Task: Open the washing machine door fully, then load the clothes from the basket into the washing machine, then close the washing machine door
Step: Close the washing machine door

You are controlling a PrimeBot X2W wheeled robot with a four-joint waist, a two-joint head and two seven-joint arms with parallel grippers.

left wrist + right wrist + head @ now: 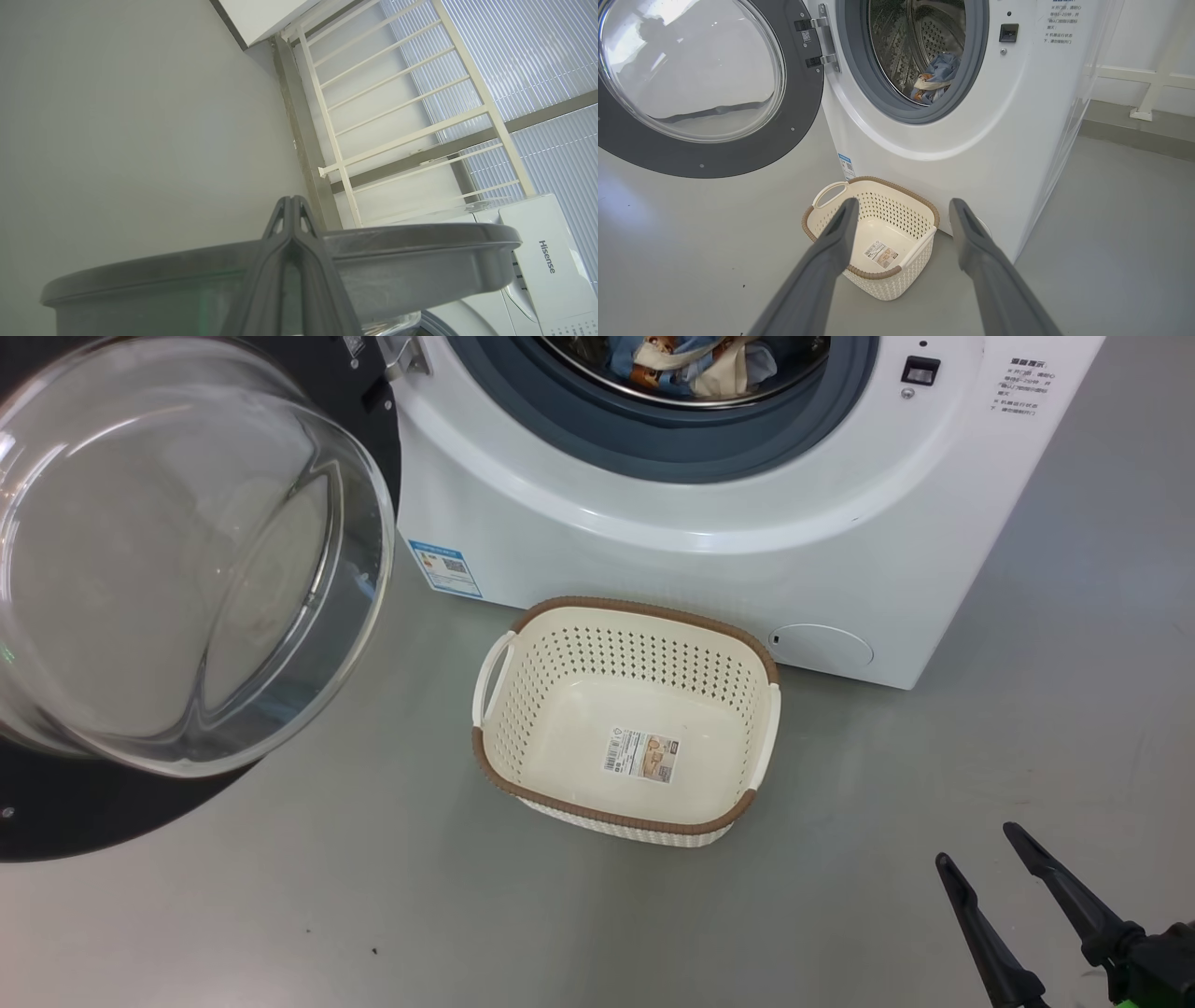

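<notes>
Bare laundry corner: washing machine [971, 163], grey floor [1027, 756], white railing [328, 121], window blinds [537, 56].

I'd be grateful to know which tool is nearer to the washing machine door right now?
Left. The left tool, shut, sits right by the door at its rim. The right tool, open, hangs well apart from it, to the right of the basket.

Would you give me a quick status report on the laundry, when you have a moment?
Left hand shut, by the door; right hand open, empty. Clothes in the drum, basket empty, door wide open. Nothing seen blocking the door.
</notes>
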